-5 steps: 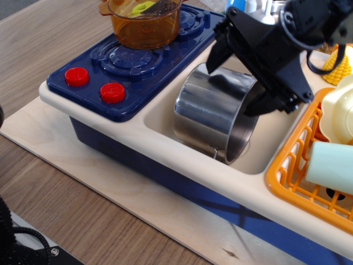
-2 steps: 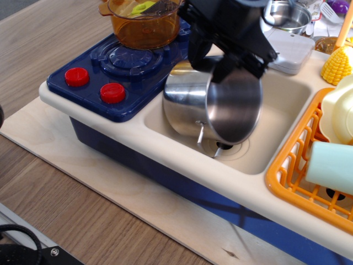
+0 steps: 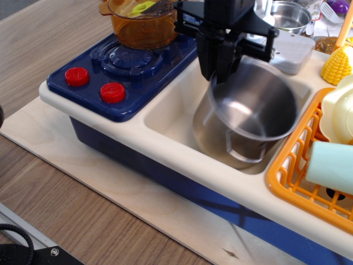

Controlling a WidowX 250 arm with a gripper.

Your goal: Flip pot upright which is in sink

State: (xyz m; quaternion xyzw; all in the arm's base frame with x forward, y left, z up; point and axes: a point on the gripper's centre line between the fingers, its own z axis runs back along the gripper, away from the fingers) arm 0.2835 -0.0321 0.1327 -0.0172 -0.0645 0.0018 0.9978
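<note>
The shiny steel pot (image 3: 242, 118) stands in the cream sink (image 3: 165, 107), nearly upright, its open mouth facing up and tilted a little toward the camera. One wire loop handle shows at its front. My black gripper (image 3: 220, 69) comes down from above and is shut on the pot's far-left rim, one finger inside and one outside. The pot's image is slightly blurred.
A translucent orange pot (image 3: 144, 21) sits on the blue stove (image 3: 127, 61) at left. An orange dish rack (image 3: 309, 165) with cups lies at right. A small steel bowl (image 3: 287, 15) and a yellow corn cob (image 3: 337, 63) are behind the sink.
The pot lay on its side at the sink's left. It has swung right and turned mouth-up in my grip, and my gripper has moved up and left.
</note>
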